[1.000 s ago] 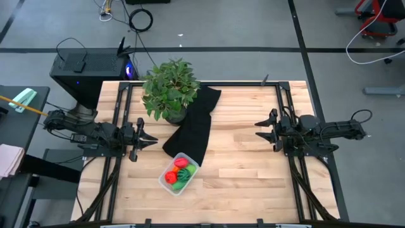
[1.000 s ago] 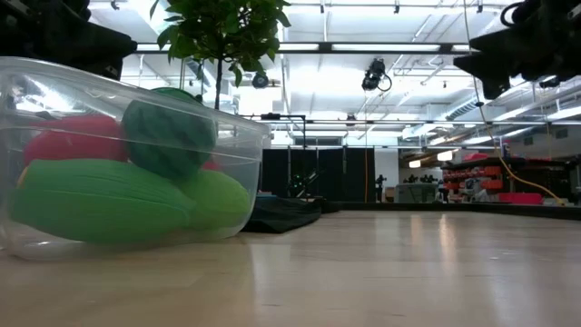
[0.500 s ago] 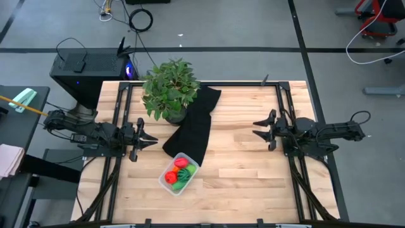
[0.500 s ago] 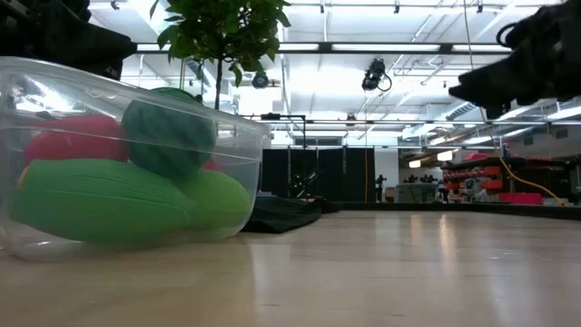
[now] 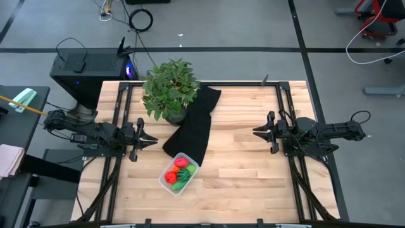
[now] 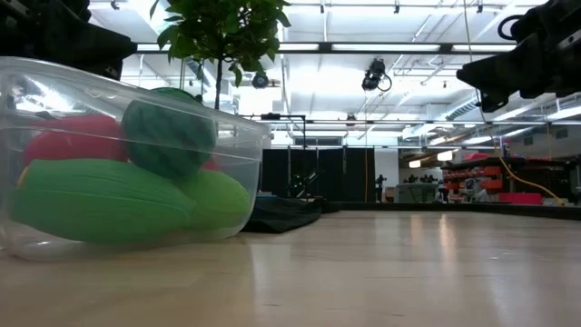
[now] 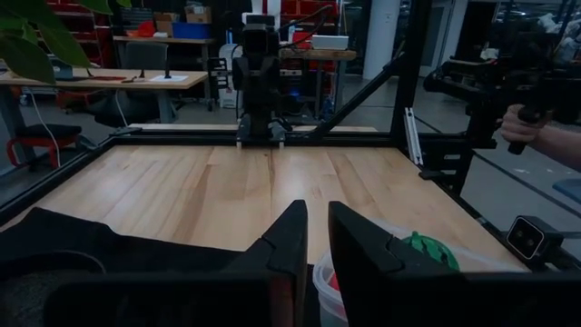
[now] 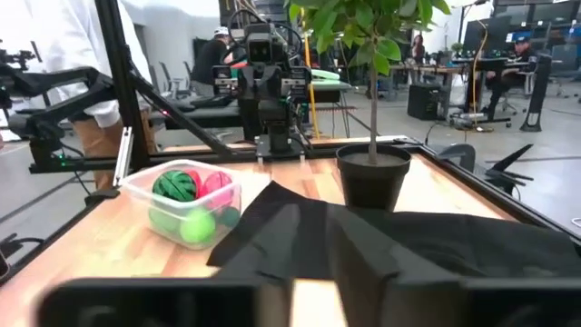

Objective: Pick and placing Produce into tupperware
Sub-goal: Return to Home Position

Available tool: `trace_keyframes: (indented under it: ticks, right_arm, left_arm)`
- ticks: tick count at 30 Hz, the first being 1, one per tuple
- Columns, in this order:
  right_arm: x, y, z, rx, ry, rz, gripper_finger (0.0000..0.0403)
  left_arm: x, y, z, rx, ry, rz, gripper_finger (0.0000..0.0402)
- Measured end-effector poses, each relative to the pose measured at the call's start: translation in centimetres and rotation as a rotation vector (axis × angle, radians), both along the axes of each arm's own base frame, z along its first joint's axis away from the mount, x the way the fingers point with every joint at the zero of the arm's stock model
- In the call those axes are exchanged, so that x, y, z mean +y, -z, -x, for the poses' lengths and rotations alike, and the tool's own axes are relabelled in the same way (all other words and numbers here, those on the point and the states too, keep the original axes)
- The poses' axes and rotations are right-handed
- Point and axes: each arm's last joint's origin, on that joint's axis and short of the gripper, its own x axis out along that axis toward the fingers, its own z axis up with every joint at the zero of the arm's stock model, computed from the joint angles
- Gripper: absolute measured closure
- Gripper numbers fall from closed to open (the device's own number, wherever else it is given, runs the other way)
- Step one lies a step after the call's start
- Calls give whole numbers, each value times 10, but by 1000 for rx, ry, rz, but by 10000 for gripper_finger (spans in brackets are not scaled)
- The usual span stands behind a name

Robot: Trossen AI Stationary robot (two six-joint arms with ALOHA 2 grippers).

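Note:
The clear tupperware (image 5: pixel 179 173) rests on its base on the wooden table, near the front and left of centre, at the near end of the black cloth (image 5: pixel 193 123). Produce lies inside it: a long green piece (image 6: pixel 100 200), a light green one (image 6: pixel 218 200), a dark green striped one (image 6: pixel 168 136) and red ones (image 5: pixel 172 171). My left gripper (image 5: pixel 154 140) hovers level at the table's left side, fingers a narrow gap apart (image 7: pixel 318 227), holding nothing. My right gripper (image 5: pixel 255 132) hovers level at the right side, also narrowly open (image 8: pixel 315 227) and empty.
A leafy potted plant (image 5: pixel 169 95) stands at the far side, left of centre, beside the cloth's far end. Black frame rails (image 5: pixel 283 107) run along both table sides. A person (image 8: pixel 82 54) stands beyond the table, and a hand (image 7: pixel 526 127) shows off to the side.
My right gripper has drawn its fingers closer together, from a wide gap to a narrow one, while staying level at the table's right side. The tupperware and the produce have kept still.

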Motion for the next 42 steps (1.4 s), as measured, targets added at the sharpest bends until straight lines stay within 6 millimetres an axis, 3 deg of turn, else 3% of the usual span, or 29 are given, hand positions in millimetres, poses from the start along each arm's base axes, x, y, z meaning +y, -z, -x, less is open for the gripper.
trace_keyframes:
  ticks: [3, 5, 14, 23, 29, 42]
  right_arm:
    - [0, 0, 0, 3, 0, 9, 373]
    - [0, 0, 0, 3, 0, 16, 394]
    - [0, 1, 0, 10, 8, 9, 397]
    - [-1, 1, 0, 11, 20, 11, 400]
    - [-1, 2, 0, 25, 20, 10, 401]
    - [-1, 3, 0, 27, 23, 2, 402]
  left_arm:
    - [0, 0, 0, 0, 0, -3, 348]
    - [0, 0, 0, -1, 0, -18, 352]
    - [0, -1, 0, -18, -1, -99, 395]
    - [-1, -15, 1, -160, 34, -111, 396]
    - [9, -20, 0, -204, -79, -135, 398]
    - [26, -13, 3, -138, -120, -130, 400]
